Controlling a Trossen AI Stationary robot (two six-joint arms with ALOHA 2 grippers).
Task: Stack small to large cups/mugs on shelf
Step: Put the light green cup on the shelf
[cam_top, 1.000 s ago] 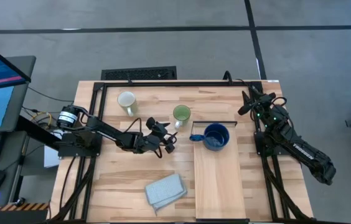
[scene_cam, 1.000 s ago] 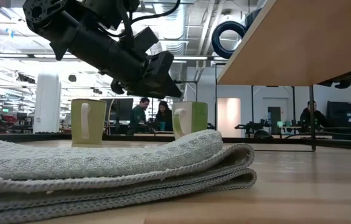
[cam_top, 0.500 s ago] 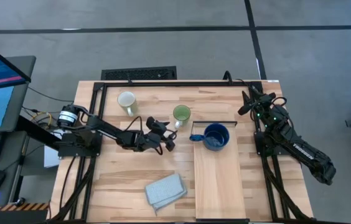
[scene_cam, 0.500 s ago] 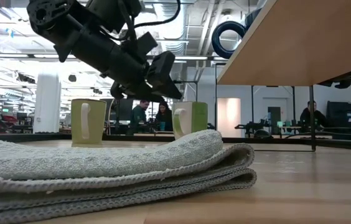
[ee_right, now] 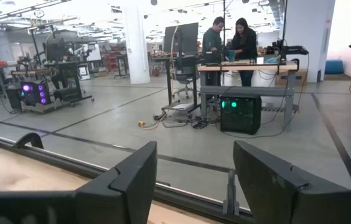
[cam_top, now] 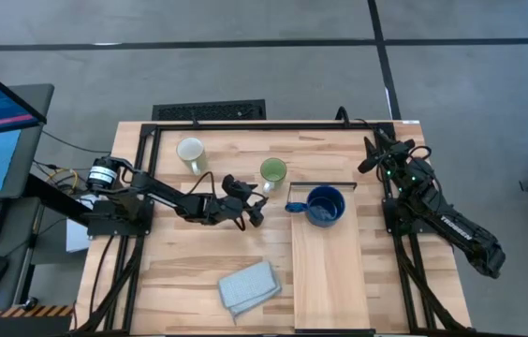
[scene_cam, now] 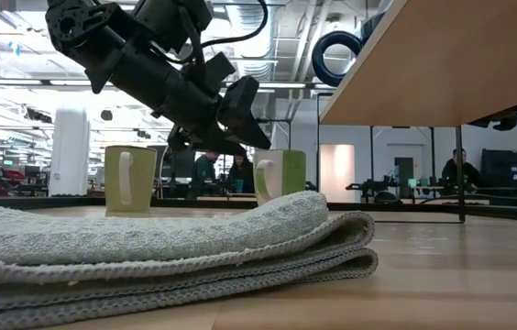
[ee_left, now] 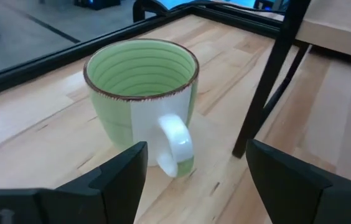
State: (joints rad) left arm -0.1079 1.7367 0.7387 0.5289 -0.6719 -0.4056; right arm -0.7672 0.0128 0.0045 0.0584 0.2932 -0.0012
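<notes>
The left hand (cam_top: 256, 198) hangs partly open, holding nothing, with the green mug (cam_top: 272, 171) just beyond at its 1 o'clock. The blue mug (cam_top: 325, 205) sits on the shelf (cam_top: 325, 281). The white mug (cam_top: 190, 152) stands at the desk's (cam_top: 175, 271) 11 o'clock. The right hand (cam_top: 373, 150), open and empty, waits at 2 o'clock.

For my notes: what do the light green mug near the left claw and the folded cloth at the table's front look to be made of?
The light green handled mug looks like glazed ceramic: a glossy surface, ridged rings inside, a brown-speckled rim and a smooth white handle. The folded grey-blue cloth looks like woven cotton towelling: a nubbly looped texture with stitched hems, matte and soft. Neither material is certain from looks alone. The open left claw is not lined up with the mug.
</notes>
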